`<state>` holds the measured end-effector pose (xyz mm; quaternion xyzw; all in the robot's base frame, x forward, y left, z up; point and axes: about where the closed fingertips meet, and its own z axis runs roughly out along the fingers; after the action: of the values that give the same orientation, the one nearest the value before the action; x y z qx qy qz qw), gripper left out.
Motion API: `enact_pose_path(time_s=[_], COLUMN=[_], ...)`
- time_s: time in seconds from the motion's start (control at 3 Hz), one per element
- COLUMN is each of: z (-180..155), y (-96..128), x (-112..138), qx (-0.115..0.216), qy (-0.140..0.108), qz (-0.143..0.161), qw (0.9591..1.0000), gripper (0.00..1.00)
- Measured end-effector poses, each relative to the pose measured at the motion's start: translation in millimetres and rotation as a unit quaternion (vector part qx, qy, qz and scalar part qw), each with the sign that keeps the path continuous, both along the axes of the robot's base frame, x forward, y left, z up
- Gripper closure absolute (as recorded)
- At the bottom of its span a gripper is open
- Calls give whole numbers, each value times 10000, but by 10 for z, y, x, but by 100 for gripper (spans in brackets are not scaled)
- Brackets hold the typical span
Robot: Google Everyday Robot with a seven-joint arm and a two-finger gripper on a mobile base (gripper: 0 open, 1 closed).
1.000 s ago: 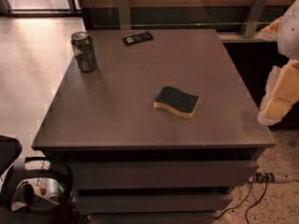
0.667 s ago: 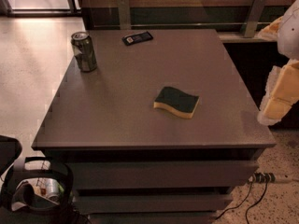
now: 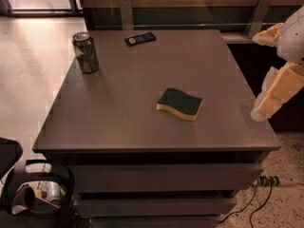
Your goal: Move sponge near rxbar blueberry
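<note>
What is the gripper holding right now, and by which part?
Nothing. The gripper hangs beside the table, jaws open and empty; the sponge lies untouched on it.

Table (image 3: 118, 122) is the landmark. Sponge (image 3: 180, 103) lies on it, a bit right of its centre, toward its front half. Rxbar blueberry (image 3: 140, 38) lies flat at the table's back edge, left of its middle, well apart from the sponge. Drink can (image 3: 86, 52) stands upright near the table's back left corner. Gripper (image 3: 264, 75) hangs just off the table's right edge, fingers apart, touching nothing. Cables (image 3: 259, 198) lie on the floor by the table's front right corner.
</note>
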<state>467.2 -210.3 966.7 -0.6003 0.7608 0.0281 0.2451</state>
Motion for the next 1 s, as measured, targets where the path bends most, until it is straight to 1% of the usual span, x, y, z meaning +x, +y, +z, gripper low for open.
enact_pose_path(time_s=[0.33,0.67,1.0], z=[-193,-372,-545], y=[95,229,361], x=[177,279,416], qx=[727,1447,2044], qy=[-198,-647,-1021], qz=[214,360,439], qw=[9969,9867,9726], gripper=[0,0,0])
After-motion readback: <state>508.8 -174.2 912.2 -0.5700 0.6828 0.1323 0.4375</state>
